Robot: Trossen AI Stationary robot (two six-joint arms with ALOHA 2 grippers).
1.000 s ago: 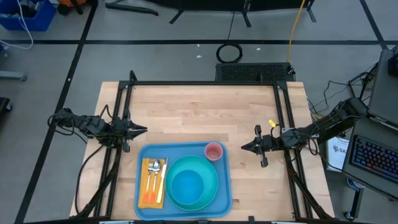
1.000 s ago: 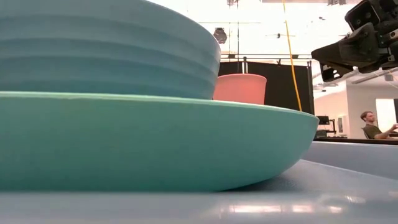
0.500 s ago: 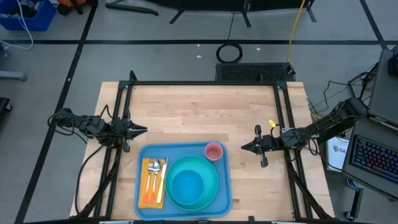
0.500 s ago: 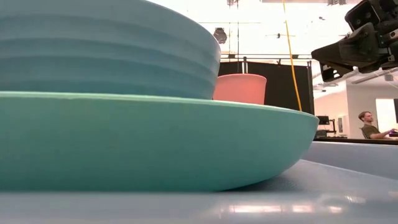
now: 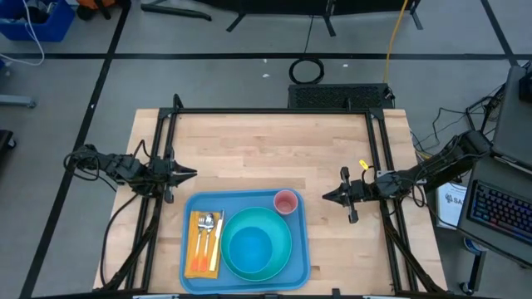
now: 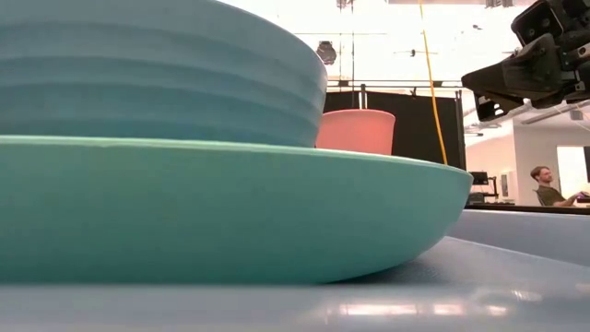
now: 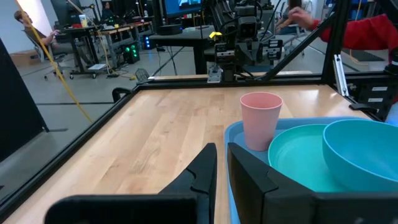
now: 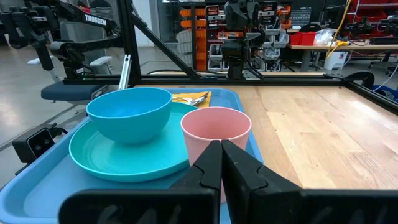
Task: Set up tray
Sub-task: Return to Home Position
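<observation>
Since nothing has moved over the last second, both arms look parked and the setting seems finished. The left gripper (image 5: 193, 174), slightly open and empty, sits just beyond the far left corner of the tray (image 5: 188, 281). The right gripper (image 5: 326, 197), closed, is right of its far right corner. The tray lies at the near edge of the table (image 5: 249, 149).

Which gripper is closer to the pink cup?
Right: the right gripper hangs just beside the pink cup; the left gripper is by the tray's opposite corner, farther off.
</observation>
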